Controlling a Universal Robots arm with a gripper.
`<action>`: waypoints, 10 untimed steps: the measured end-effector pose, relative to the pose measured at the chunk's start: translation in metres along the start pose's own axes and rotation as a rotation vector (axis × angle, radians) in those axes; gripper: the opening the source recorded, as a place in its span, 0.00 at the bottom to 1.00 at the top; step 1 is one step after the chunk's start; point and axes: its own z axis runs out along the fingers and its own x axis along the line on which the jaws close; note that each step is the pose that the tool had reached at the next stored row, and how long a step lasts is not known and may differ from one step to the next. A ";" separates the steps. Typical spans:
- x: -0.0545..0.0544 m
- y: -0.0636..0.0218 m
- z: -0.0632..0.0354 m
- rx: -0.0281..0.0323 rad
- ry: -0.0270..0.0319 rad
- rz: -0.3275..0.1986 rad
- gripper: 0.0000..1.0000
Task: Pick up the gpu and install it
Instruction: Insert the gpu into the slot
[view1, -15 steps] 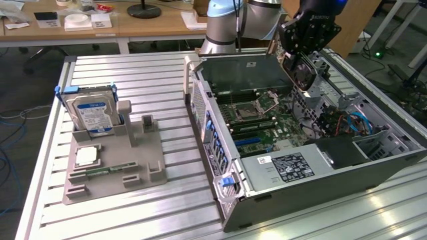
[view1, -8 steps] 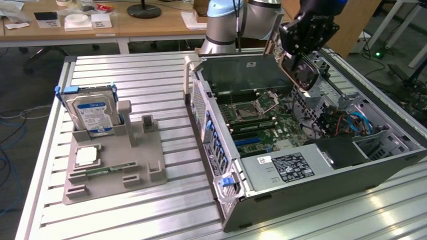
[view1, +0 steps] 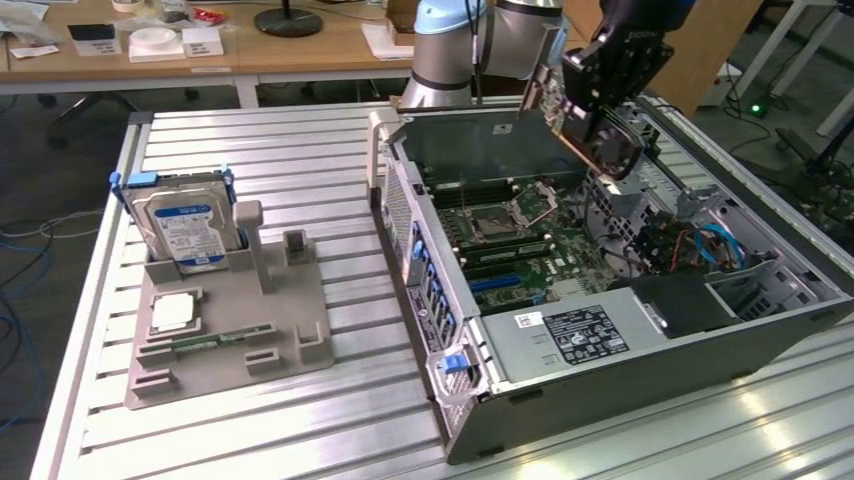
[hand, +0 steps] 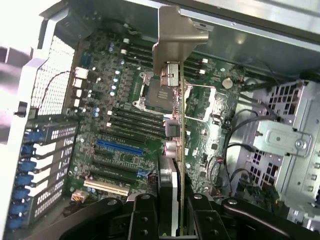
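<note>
The gpu (view1: 603, 140) is a thin brownish card with a round dark fan, and it hangs tilted above the open computer case (view1: 561, 350). My gripper (view1: 597, 98) is shut on its upper part. In the wrist view the gpu (hand: 180, 125) shows edge-on between my gripper's (hand: 172, 212) black fingers (hand: 145, 215). Its silver bracket (hand: 176, 37) points away from the wrist. The card is held in the air over the motherboard (hand: 125, 100), above the socket and the expansion slots, among them a blue slot (hand: 120, 147).
A grey fixture (view1: 227, 330) on the slatted table holds an upright silver hard drive (view1: 187, 228), a processor (view1: 174, 312) and a green memory stick (view1: 207, 342). Inside the case lie a drive cage (hand: 285, 135), loose cables (view1: 701, 245) and a power supply (view1: 581, 335).
</note>
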 end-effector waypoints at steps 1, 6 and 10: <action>0.000 0.0000 0.0000 0.0000 0.0003 -0.016 0.28; 0.000 0.0000 0.0000 0.0001 0.0019 -0.100 0.28; 0.000 0.0000 0.0000 0.0002 0.0034 -0.174 0.28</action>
